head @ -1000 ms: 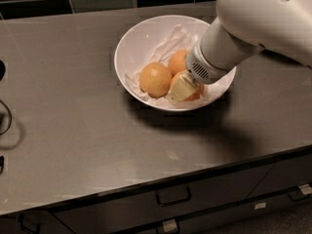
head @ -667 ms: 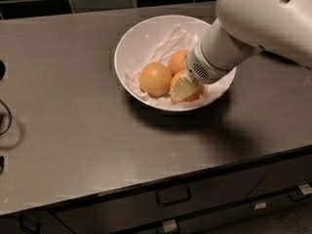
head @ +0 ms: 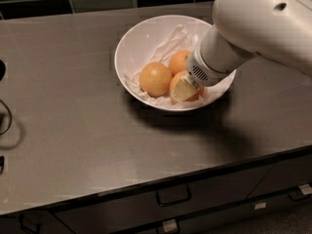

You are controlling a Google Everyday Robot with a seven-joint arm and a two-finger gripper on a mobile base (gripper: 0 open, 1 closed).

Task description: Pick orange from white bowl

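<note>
The end effector (head: pixel 184 87) sits on the orange (head: pixel 176 83) inside the white bowl (head: pixel 127 43), crowded by a paler fruit (head: pixel 155 79) at the bowl's front left and a smaller fruit (head: pixel 179 61) behind, the arm (head: pixel 253 23) blocking the bowl's right rim, while its back-left part lies open.

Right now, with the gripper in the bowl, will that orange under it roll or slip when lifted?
The orange under the gripper looks round and firm, so it would probably roll if nudged. Crumpled paper and two neighbouring oranges in the bowl should check that. Dull skin suggests decent grip.
</note>
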